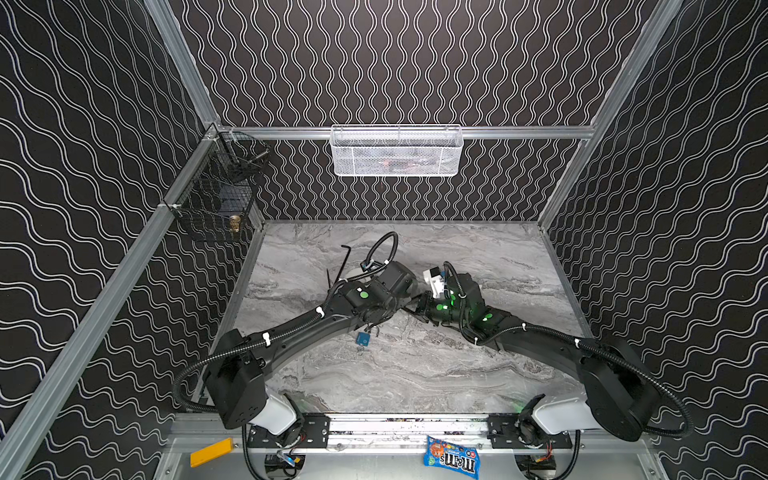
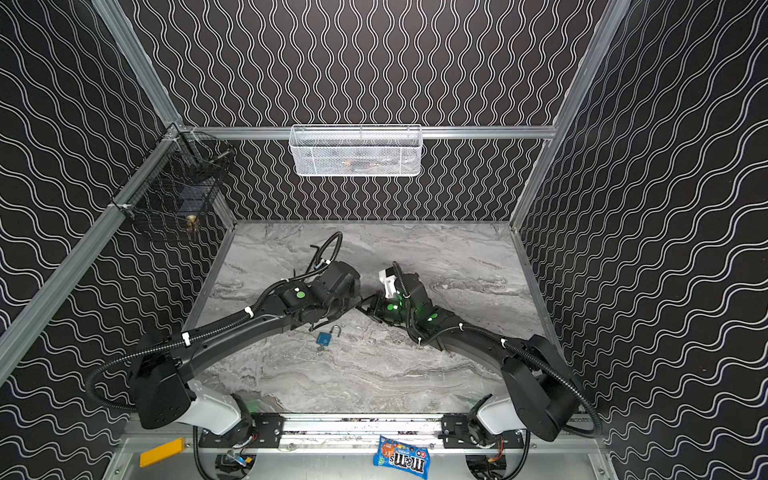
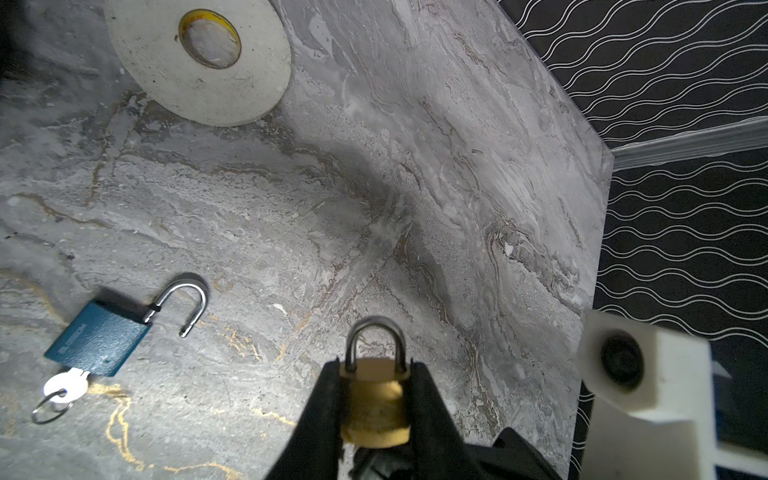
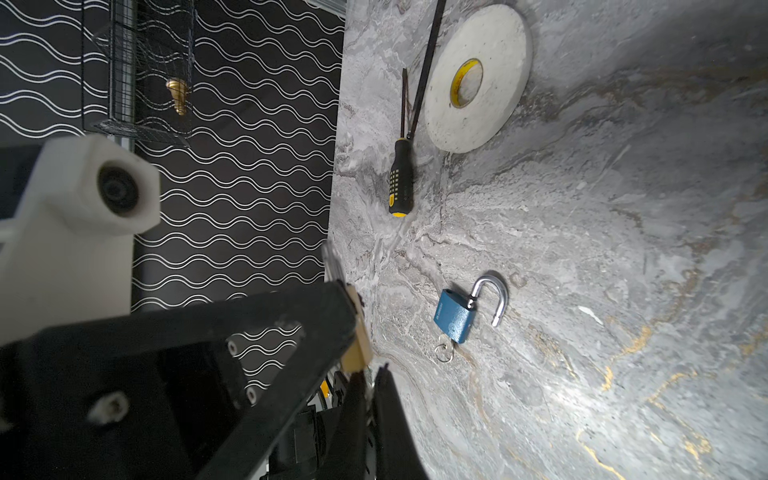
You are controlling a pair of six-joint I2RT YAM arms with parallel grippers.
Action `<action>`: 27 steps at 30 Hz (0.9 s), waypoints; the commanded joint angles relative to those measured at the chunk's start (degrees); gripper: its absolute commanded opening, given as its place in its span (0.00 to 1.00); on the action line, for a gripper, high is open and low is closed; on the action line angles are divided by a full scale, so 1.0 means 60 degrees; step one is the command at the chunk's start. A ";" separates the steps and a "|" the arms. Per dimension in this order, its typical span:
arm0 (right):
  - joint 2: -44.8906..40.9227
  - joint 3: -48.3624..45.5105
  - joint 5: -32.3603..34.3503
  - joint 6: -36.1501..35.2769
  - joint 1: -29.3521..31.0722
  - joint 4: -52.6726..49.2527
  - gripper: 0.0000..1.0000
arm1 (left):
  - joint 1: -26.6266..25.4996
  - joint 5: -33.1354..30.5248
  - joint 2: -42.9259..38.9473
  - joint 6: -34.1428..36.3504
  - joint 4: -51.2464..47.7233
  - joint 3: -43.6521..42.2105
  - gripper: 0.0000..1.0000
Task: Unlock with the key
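Left tool (image 3: 376,368) pinches a brass padlock (image 3: 376,407), visible only in wrist views; right tool (image 4: 371,376) is pressed together.

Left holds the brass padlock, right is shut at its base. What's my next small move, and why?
Probably twist the right gripper to turn whatever it pinches at the brass padlock. The left gripper clamps the body, its shackle is seated, and the blue padlock already lies open. The brass lock's key is hidden, so go gently.
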 commanded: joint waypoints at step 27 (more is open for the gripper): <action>-0.0563 -0.0249 -0.0947 0.2320 -0.0180 0.4397 0.00 | -0.0334 0.1051 -0.1476 -0.1059 0.3095 -0.0948 0.00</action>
